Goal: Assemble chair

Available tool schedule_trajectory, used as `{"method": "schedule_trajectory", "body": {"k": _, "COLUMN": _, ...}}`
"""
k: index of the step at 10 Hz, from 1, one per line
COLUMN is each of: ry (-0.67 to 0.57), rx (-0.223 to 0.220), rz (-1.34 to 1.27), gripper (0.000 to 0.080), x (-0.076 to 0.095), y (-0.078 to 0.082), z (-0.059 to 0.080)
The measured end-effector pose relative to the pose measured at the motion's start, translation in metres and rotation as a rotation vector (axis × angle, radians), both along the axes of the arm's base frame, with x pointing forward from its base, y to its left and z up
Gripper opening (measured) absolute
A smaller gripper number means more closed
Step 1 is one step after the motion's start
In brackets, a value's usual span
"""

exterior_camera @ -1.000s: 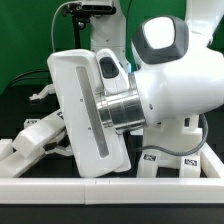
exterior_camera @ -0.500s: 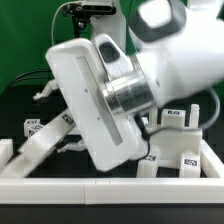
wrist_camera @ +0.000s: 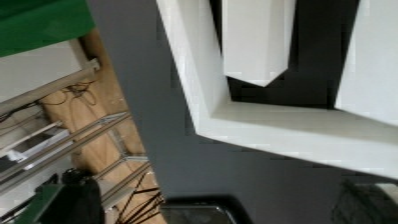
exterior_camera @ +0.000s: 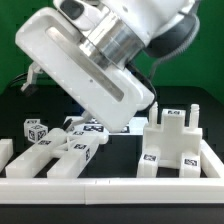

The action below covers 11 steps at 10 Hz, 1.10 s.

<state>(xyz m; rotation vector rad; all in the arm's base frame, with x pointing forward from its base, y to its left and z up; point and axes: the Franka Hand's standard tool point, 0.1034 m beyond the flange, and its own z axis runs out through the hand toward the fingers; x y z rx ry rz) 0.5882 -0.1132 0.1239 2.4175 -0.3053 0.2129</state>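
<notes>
white plastic fills most of the exterior view: the gripper (exterior_camera: pixel 88 72) is tipped far over and shows mostly its broad back, but both its fingers can be seen, standing wide apart with nothing between them. the wrist view looks out sideways past a white frame (wrist_camera: pixel 267 125) with a bar (wrist_camera: pixel 254 38) set inside it. this may be a chair part in front of the lens, but the view is too close to be sure. the rest of the chair lies on the black desk (exterior_camera: pixel 12 108), behind the white rail (exterior_camera: pixel 110 186) at its front edge. a pronged back piece (exterior_camera: pixel 175 142) stands upright near the front corner on the exterior view's right, and a cluster of legs (exterior_camera: pixel 62 150) with marker tags lies flat towards the front corner on the exterior view's left. the step looks like a mid-air turn of the wrist, well above everything on the desk. to do it well, finish the rotation up high before lowering, because the wide gripper could sweep the upright prongs or scatter the legs if it came down tilted. level the wrist first so its camera faces the desk. then choose the target, line the fingers up square with its long edges, and come down slowly and straight.
</notes>
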Motion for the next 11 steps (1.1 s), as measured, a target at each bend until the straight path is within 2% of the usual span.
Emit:
{"method": "schedule_trajectory", "body": {"k": 1, "ry": 0.014, "rx": 0.062, "rz": 0.027, "gripper": 0.0649, "x": 0.002, "y": -0.003, "z": 0.009}}
{"method": "schedule_trajectory", "body": {"k": 2, "ry": 0.005, "rx": 0.098, "rz": 0.018, "gripper": 0.0649, "x": 0.003, "y": -0.009, "z": 0.016}}
{"method": "schedule_trajectory", "body": {"k": 5, "ry": -0.002, "rx": 0.109, "rz": 0.009, "gripper": 0.0649, "x": 0.001, "y": -0.011, "z": 0.015}}
{"method": "schedule_trajectory", "body": {"k": 6, "ry": -0.016, "rx": 0.164, "rz": -0.033, "gripper": 0.0649, "x": -0.005, "y": -0.011, "z": 0.015}}
{"method": "schedule_trajectory", "body": {"k": 7, "ry": -0.028, "rx": 0.195, "rz": -0.055, "gripper": 0.0649, "x": -0.008, "y": -0.009, "z": 0.014}}
{"method": "schedule_trajectory", "body": {"k": 10, "ry": 0.003, "rx": 0.231, "rz": -0.072, "gripper": 0.0649, "x": -0.013, "y": 0.004, "z": -0.006}}
{"method": "schedule_trajectory", "body": {"k": 11, "ry": 0.007, "rx": 0.241, "rz": -0.064, "gripper": 0.0649, "x": -0.013, "y": 0.014, "z": -0.011}}
